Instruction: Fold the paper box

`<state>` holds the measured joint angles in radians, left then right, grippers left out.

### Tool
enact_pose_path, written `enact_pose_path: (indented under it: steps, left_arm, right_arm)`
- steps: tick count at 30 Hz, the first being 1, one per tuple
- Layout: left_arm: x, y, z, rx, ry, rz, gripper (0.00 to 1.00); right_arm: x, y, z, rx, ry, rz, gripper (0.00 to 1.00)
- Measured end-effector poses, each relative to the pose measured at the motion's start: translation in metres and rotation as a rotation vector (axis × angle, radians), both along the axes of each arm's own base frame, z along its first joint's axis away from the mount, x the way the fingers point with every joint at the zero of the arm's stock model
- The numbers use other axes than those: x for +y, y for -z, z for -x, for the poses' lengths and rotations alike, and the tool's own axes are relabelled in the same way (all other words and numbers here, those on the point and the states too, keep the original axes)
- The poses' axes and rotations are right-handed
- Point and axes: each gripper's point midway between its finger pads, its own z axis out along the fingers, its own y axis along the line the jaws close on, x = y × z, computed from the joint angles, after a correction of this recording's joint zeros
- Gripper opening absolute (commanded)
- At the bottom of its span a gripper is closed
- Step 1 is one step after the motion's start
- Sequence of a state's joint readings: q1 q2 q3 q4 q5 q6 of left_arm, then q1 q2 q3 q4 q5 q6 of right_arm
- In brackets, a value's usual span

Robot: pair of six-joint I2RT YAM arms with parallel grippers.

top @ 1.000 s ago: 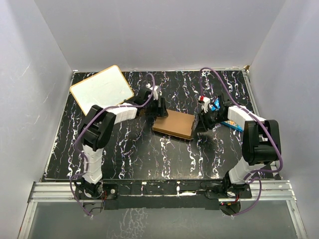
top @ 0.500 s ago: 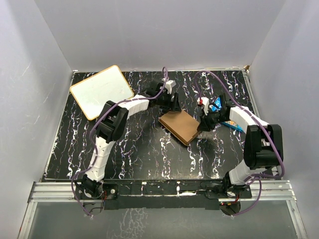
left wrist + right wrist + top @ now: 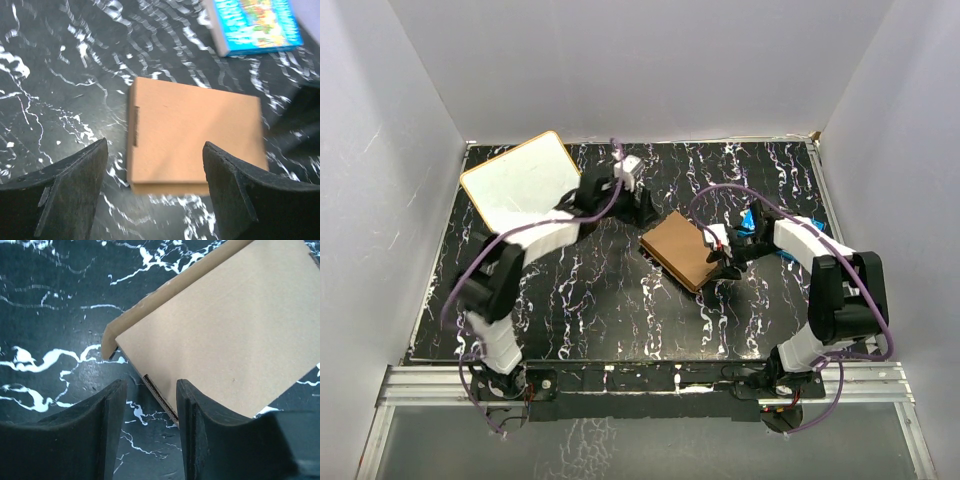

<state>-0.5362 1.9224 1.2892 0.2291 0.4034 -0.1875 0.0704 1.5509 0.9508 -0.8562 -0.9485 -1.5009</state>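
Two end effectors flanked the paper box (image 3: 680, 250), closed flat at mid-frame on the bench (image 3: 570, 300), left end effector (image 3: 640, 206) spread wide, empty, at its upper left, right end effector (image 3: 720, 262) narrowly parted, empty, by its right edge.

A: Item, centre of the top view?
B: Paper box (image 3: 682, 250): plain brown cardboard, matt, smooth, unprinted.
A: Surface under it?
B: Table (image 3: 600, 310): black with a white-veined marble pattern, faint sheen.
A: Upper right, left wrist view?
B: Blue box (image 3: 255, 22): printed card, glossy.
A: Fingers (image 3: 70, 195) of the left gripper (image 3: 155, 144)?
B: Matt black plastic, finely grained.
A: Bottom edge, top view?
B: Rail (image 3: 430, 385): bare metal, dull.
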Motion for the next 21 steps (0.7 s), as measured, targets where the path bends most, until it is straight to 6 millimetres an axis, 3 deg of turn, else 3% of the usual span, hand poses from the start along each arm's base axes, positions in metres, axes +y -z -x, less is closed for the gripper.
enact_pose_path:
  steps: [3,6,8,10,15,21]
  left_arm:
    - [0.018,-0.047,0.042,-0.179,0.055,0.085,0.69]
    - [0.022,-0.066,0.082,-0.256,0.096,0.149,0.67]
    - [0.022,-0.060,0.103,-0.217,0.101,0.175,0.67]
    - [0.022,-0.040,0.120,-0.124,0.089,0.190,0.68]
    - [0.030,0.002,0.147,0.122,-0.001,0.212,0.68]
    - [0.019,0.011,0.170,0.187,0.013,0.276,0.70]
  right_arm:
    - [-0.004,0.011,0.002,-0.041,-0.074,0.032,0.48]
    - [-0.005,0.018,0.003,-0.089,-0.136,0.063,0.46]
    - [-0.006,0.021,0.003,-0.111,-0.166,0.082,0.43]
    - [-0.006,0.026,0.004,-0.125,-0.198,0.105,0.41]
    - [-0.002,0.033,0.008,-0.154,-0.252,0.128,0.37]
    - [0.002,0.034,0.007,-0.189,-0.268,0.130,0.36]
